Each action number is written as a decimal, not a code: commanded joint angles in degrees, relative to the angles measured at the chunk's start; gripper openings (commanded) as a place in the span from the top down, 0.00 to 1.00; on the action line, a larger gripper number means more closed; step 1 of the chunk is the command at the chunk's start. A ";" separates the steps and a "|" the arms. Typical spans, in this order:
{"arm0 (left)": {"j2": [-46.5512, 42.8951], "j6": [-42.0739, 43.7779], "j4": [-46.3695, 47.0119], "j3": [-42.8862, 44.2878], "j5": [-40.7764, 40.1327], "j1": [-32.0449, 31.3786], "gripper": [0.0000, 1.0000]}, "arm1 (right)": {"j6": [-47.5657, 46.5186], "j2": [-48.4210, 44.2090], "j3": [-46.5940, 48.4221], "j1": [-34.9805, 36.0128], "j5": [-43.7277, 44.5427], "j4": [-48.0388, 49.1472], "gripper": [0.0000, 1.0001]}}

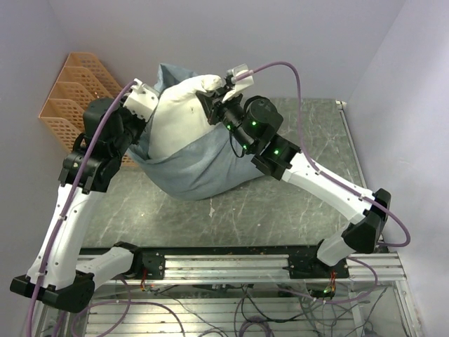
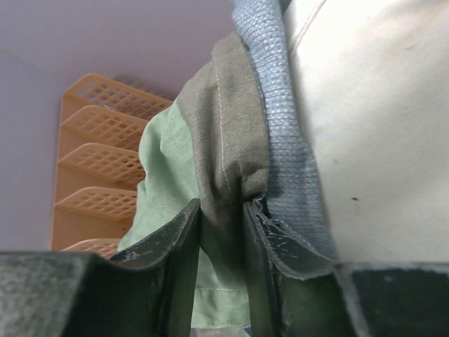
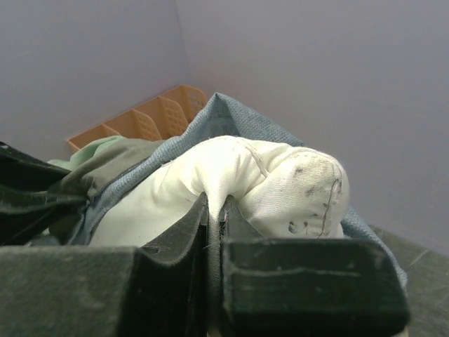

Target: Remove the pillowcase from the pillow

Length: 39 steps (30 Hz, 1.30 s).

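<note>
I see the limp woven pillowcase [image 1: 196, 172] hiding the pillow [image 1: 179, 119] lower half; left gripper [image 2: 223, 235] clamps its 9 o'clock hem, right gripper [image 3: 214, 214] pinches a pillow corner.

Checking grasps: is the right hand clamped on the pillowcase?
No, the right hand pinches a fold of the off-white pillow, not the pillowcase.

Top cam: high behind arm bases, looking down across table [image 1: 175, 210]. Wrist cams look out along left gripper [image 2: 223, 207] and right gripper [image 3: 215, 203], very close. All three share pillow [image 1: 179, 112], pillowcase [image 1: 200, 172], orange rack [image 1: 66, 98].
</note>
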 commanded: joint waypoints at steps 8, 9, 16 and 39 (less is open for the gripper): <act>-0.75 0.78 8.08 -3.52 -11.65 0.29 0.93 | 2.61 -10.07 -6.20 -3.86 -4.81 3.33 1.00; -1.05 0.99 8.25 -3.80 -12.03 0.29 0.93 | 2.91 -10.75 -6.81 -4.35 -5.06 3.20 1.00; -3.28 6.06 14.89 -10.01 -19.44 1.01 0.93 | 6.11 -16.22 -12.12 -10.05 -7.88 3.15 1.00; -1.18 -10.50 -8.38 13.77 25.58 10.79 0.00 | 15.94 -21.90 -17.96 -21.85 -15.53 5.06 1.00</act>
